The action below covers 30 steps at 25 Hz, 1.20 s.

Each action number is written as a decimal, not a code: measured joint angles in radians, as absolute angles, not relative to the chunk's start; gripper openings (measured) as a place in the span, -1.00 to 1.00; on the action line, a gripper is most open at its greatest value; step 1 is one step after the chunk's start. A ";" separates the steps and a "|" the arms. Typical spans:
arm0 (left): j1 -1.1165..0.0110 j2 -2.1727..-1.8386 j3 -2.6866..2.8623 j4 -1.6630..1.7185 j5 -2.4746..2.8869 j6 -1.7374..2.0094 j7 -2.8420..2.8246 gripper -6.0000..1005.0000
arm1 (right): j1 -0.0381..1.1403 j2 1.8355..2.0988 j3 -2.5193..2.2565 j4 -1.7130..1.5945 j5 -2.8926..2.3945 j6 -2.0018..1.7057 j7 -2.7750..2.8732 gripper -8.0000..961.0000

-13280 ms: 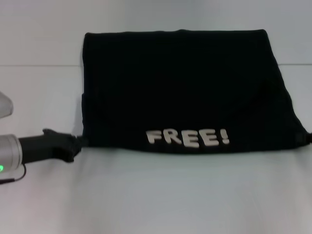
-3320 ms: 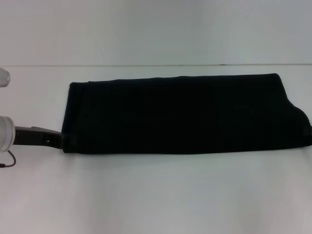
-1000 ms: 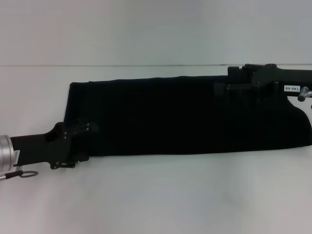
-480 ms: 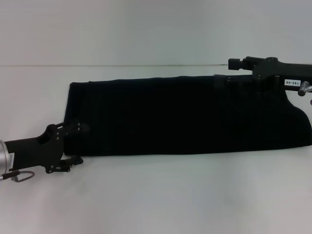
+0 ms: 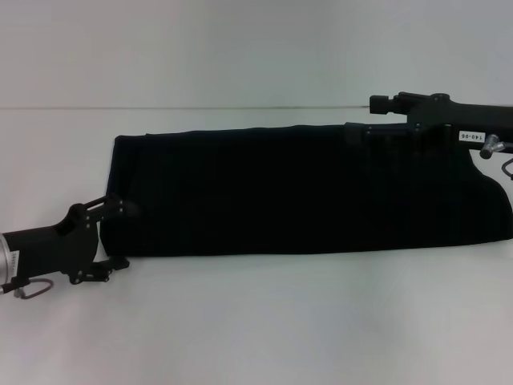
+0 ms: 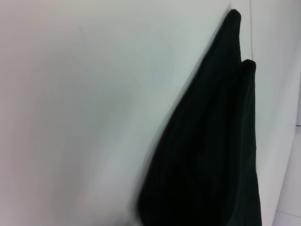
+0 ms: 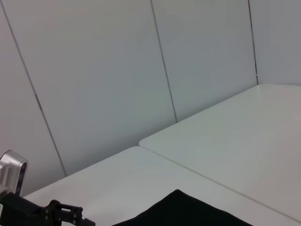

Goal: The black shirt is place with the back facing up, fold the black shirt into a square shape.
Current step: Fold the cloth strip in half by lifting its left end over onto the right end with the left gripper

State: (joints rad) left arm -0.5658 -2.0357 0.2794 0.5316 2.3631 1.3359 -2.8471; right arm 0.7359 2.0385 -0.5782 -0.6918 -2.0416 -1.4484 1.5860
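Plain white counter (image 5: pixel 256 321) under pale wall panels. Spread across its middle, soft black shirt (image 5: pixel 304 192) folded into a long band. Left gripper (image 5: pixel 112 233) at the band's near left corner, spread wide. Right gripper (image 5: pixel 365 116) over the far right edge; spread wide too.

The black shirt (image 5: pixel 304 192) looked like soft, matte cloth, faintly ribbed. My left gripper (image 5: pixel 112 233) and right gripper (image 5: pixel 377 116) were hard matte black plastic. The table (image 5: pixel 264 321) was smooth, white, slightly satiny.
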 joint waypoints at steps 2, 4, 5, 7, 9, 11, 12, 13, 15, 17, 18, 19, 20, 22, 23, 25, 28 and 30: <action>-0.566 -2.036 0.280 0.526 2.362 1.331 -2.847 0.92 | 0.736 2.039 -0.575 -0.691 -2.042 -1.448 1.586 0.87; -0.566 -2.037 0.280 0.519 2.364 1.330 -2.847 0.92 | 0.736 2.039 -0.572 -0.691 -2.042 -1.448 1.586 0.87; -0.566 -2.037 0.280 0.519 2.364 1.330 -2.847 0.92 | 0.736 2.039 -0.572 -0.690 -2.042 -1.448 1.586 0.87; -0.566 -2.037 0.280 0.509 2.364 1.329 -2.848 0.92 | 0.736 2.039 -0.571 -0.690 -2.042 -1.447 1.586 0.87; -0.566 -2.037 0.280 0.508 2.362 1.324 -2.848 0.92 | 0.737 2.039 -0.571 -0.690 -2.042 -1.443 1.586 0.87; -0.566 -2.037 0.280 0.504 2.361 1.316 -2.848 0.92 | 0.739 2.039 -0.571 -0.690 -2.042 -1.439 1.586 0.87; -0.569 -2.037 0.280 0.499 2.361 1.307 -2.847 0.92 | 0.743 2.039 -0.572 -0.690 -2.042 -1.435 1.585 0.87; -0.569 -2.037 0.280 0.499 2.361 1.307 -2.847 0.92 | 0.743 2.039 -0.572 -0.690 -2.042 -1.435 1.585 0.87; -0.573 -2.035 0.281 0.499 2.361 1.301 -2.843 0.92 | 0.745 2.038 -0.573 -0.691 -2.042 -1.433 1.585 0.87; -0.575 -2.034 0.281 0.498 2.361 1.298 -2.843 0.92 | 0.746 2.037 -0.572 -0.691 -2.042 -1.428 1.585 0.87; -0.575 -2.034 0.281 0.498 2.361 1.297 -2.844 0.92 | 0.747 2.036 -0.571 -0.691 -2.042 -1.425 1.585 0.87; -0.576 -2.033 0.281 0.498 2.361 1.297 -2.844 0.92 | 0.747 2.036 -0.571 -0.692 -2.042 -1.424 1.585 0.87; -0.576 -2.033 0.281 0.498 2.361 1.297 -2.845 0.92 | 0.747 2.036 -0.571 -0.693 -2.042 -1.423 1.585 0.87; -0.576 -2.032 0.281 0.498 2.361 1.297 -2.847 0.92 | 0.748 2.035 -0.572 -0.693 -2.042 -1.422 1.585 0.87; -0.576 -2.032 0.281 0.498 2.361 1.297 -2.847 0.92 | 0.749 2.034 -0.573 -0.693 -2.042 -1.422 1.585 0.87; -0.577 -2.032 0.281 0.498 2.361 1.297 -2.849 0.92 | 0.749 2.033 -0.574 -0.693 -2.042 -1.421 1.585 0.87; -0.578 -2.031 0.281 0.492 2.360 1.297 -2.851 0.92 | 0.750 2.033 -0.573 -0.693 -2.042 -1.420 1.585 0.87; -0.578 -2.031 0.281 0.489 2.360 1.297 -2.851 0.92 | 0.751 2.032 -0.572 -0.693 -2.042 -1.420 1.585 0.87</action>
